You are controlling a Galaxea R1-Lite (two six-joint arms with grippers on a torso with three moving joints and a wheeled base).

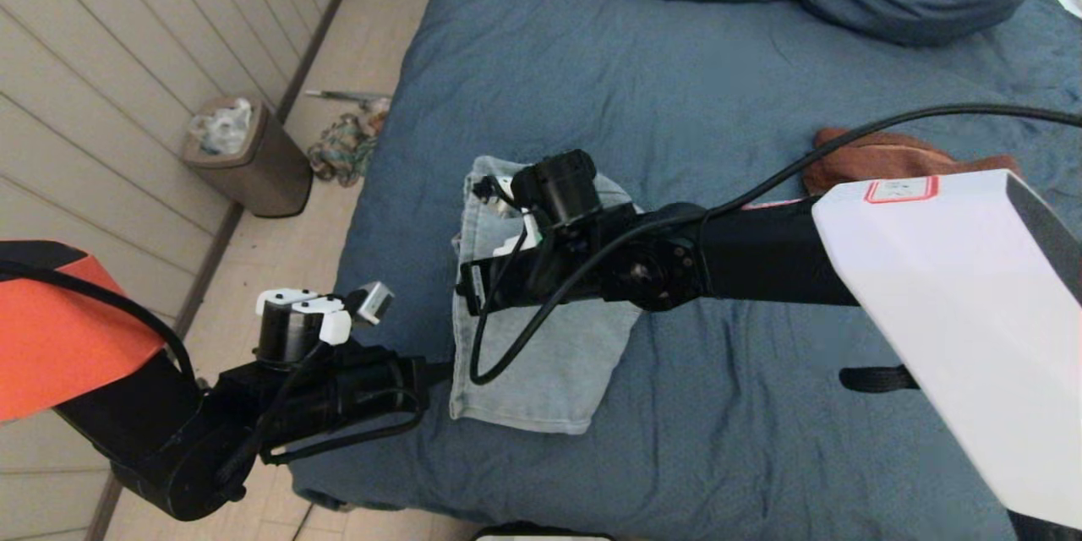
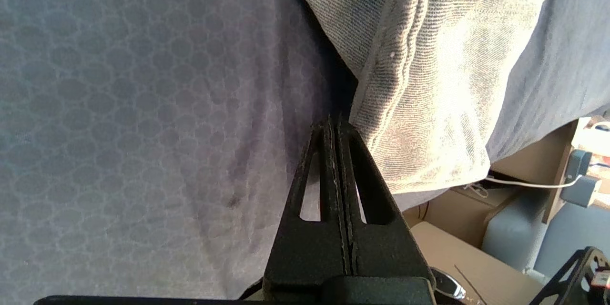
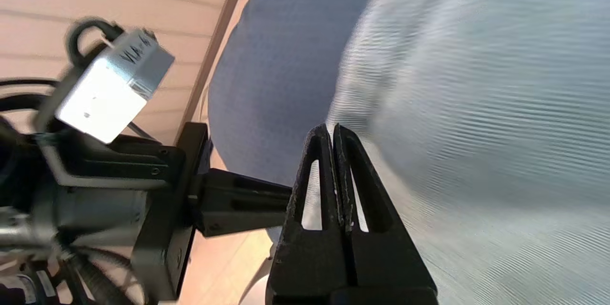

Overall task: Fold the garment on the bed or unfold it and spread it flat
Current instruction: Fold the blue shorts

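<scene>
Folded garment [image 1: 541,338] lies on the bed [image 1: 718,84], seemingly near its left edge.

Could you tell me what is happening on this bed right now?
A two-armed robot is working on a light-blue denim garment that lies folded into a compact rectangle near the left edge of the bed. The left gripper sits at the garment's edge with its fingers shut, holding nothing visible. The right gripper hangs over the garment, also shut and empty. A brown cloth lies further right, untouched.
</scene>
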